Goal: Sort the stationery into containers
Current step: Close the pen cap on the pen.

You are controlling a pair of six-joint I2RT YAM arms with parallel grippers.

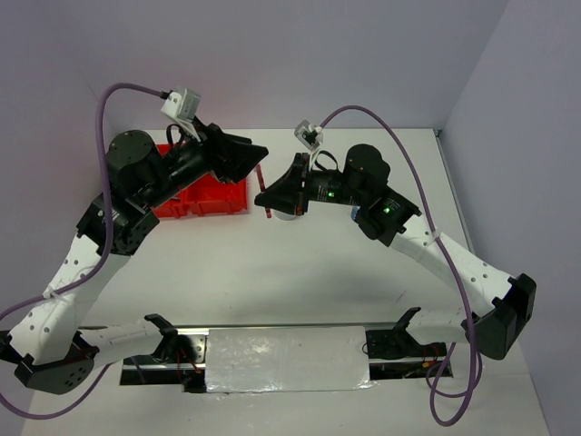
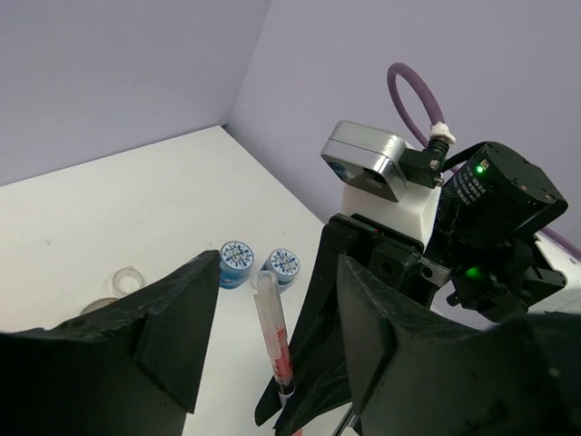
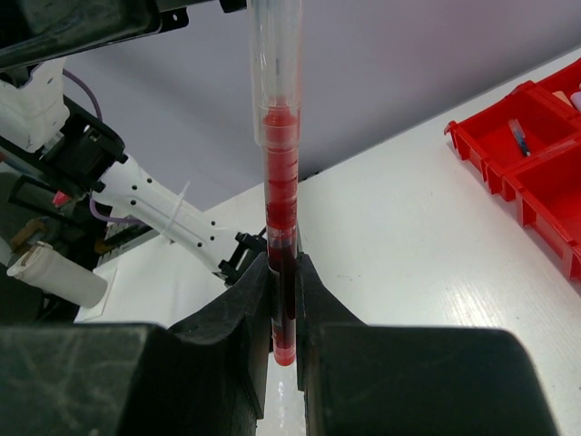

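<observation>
The right claw (image 3: 284, 292) is pinching the red pen (image 3: 281, 173) near its lower end, both fingers pressed flat against the barrel, so the pen stands nearly upright with its clear top pointing up. The left claw (image 1: 257, 153) hangs close by with its fingers (image 2: 172, 336) spread wide. From its wrist camera the pen's top rises in the gap between them, and I cannot tell whether either finger touches it. Seen from above, the two claws meet tip to tip over the far half of the table (image 1: 300, 272). The pen is up in the air there, just off the right end of the red bin (image 1: 213, 198), not over any compartment. The left arm reaches across the bin and hides much of it. Down on the table beyond the pen, two blue-white tubs (image 2: 236, 263) sit side by side, almost touching. Further off to one side lie two tape rings (image 2: 127, 277), one clear and one greyer, close together.
</observation>
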